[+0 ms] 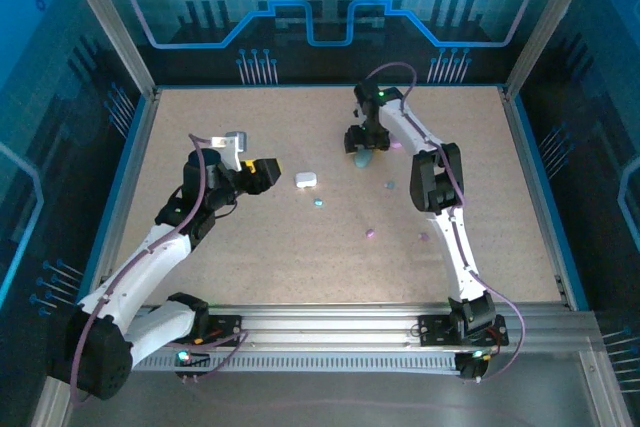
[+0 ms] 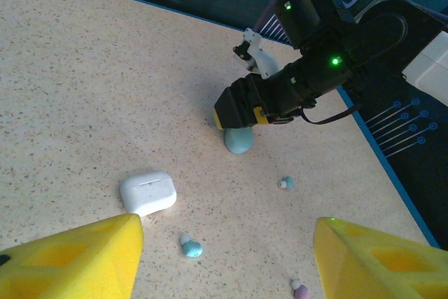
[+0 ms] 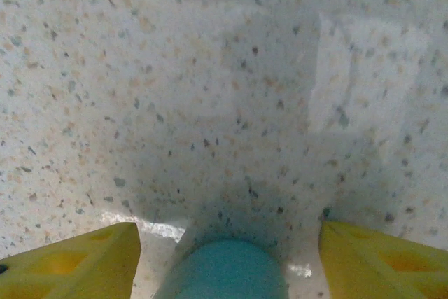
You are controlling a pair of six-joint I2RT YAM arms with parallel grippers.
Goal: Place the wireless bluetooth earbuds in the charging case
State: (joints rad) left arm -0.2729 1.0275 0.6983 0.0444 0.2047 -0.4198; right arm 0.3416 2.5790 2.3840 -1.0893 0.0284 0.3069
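risk: open right gripper point(image 3: 229, 232), straddling glossy teal pebble-shaped case point(image 3: 227, 271), possibly shoving it askew on closing; left gripper point(image 2: 227, 227) hanging open, empty.

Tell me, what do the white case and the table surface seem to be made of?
White case: probably smooth plastic, slightly glossy, judging by its soft highlights and rounded edges. Table: looks like a speckled composite or laminate, mostly matte, with dark and orange flecks on beige.

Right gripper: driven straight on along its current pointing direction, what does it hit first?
Likely the teal pebble-shaped plastic case sitting between the right gripper's open fingers, then the speckled tabletop behind it.
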